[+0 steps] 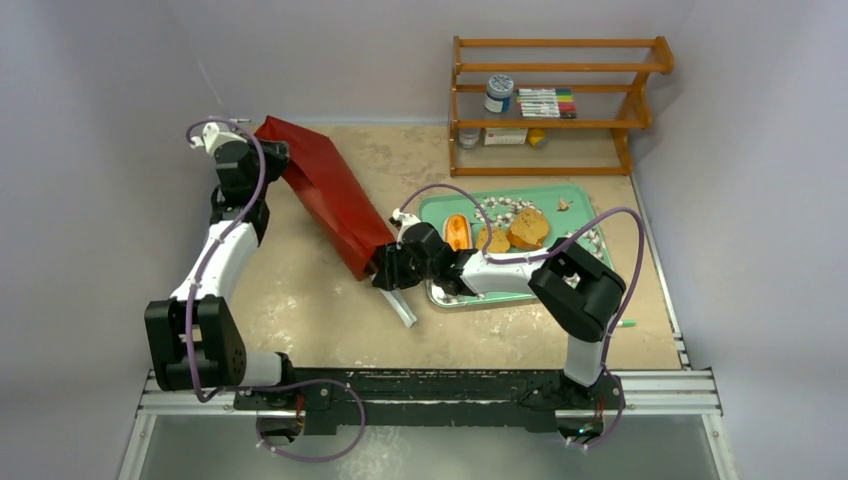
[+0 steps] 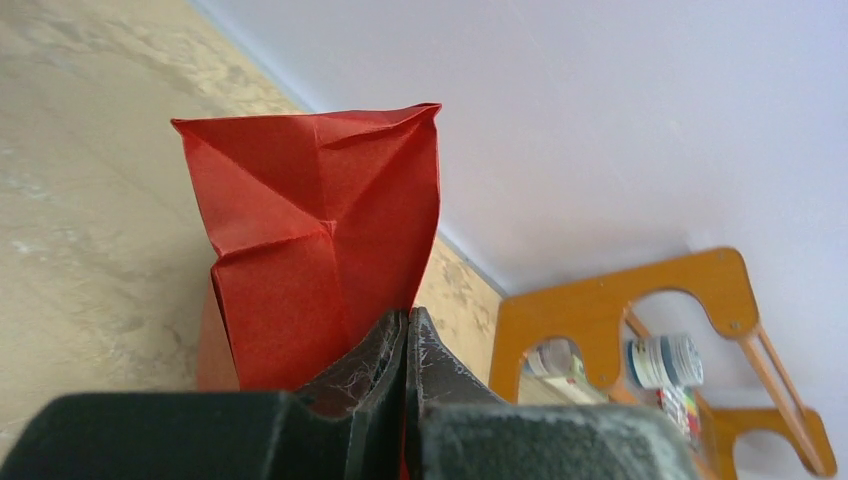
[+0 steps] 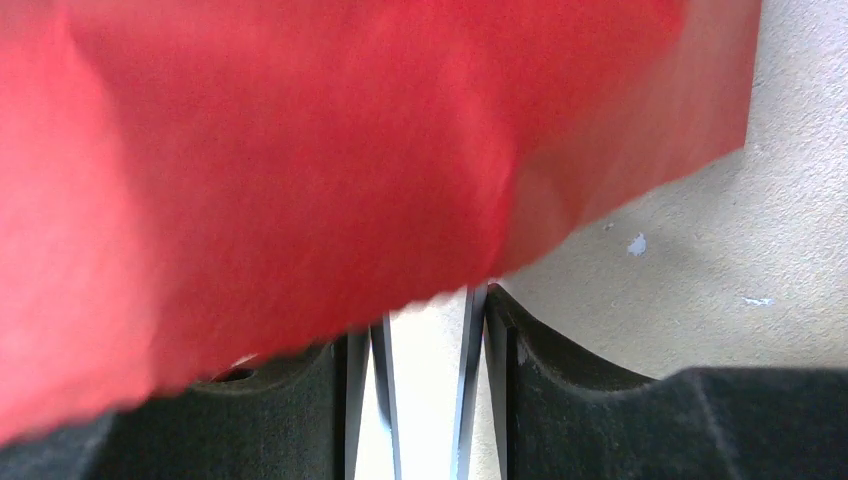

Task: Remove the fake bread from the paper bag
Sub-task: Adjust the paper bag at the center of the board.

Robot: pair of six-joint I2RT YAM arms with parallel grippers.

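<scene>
The red paper bag (image 1: 325,190) lies slanted, its closed end raised at the back left and its mouth low near the tray. My left gripper (image 1: 265,155) is shut on a fold of the bag's closed end (image 2: 310,230), jaws pressed together (image 2: 408,330). My right gripper (image 1: 385,268) is at the bag's mouth, shut on metal tongs (image 3: 470,380). The tongs' far ends are hidden under the bag (image 3: 330,150). An orange roll (image 1: 457,232) and two toast-like slices (image 1: 527,228) lie on the green tray (image 1: 590,200). The bag's inside is hidden.
The tongs' handle (image 1: 400,305) sticks out toward the near edge below my right gripper. A wooden shelf (image 1: 555,100) with a jar and markers stands at the back right, and also shows in the left wrist view (image 2: 600,320). Grey walls enclose the table.
</scene>
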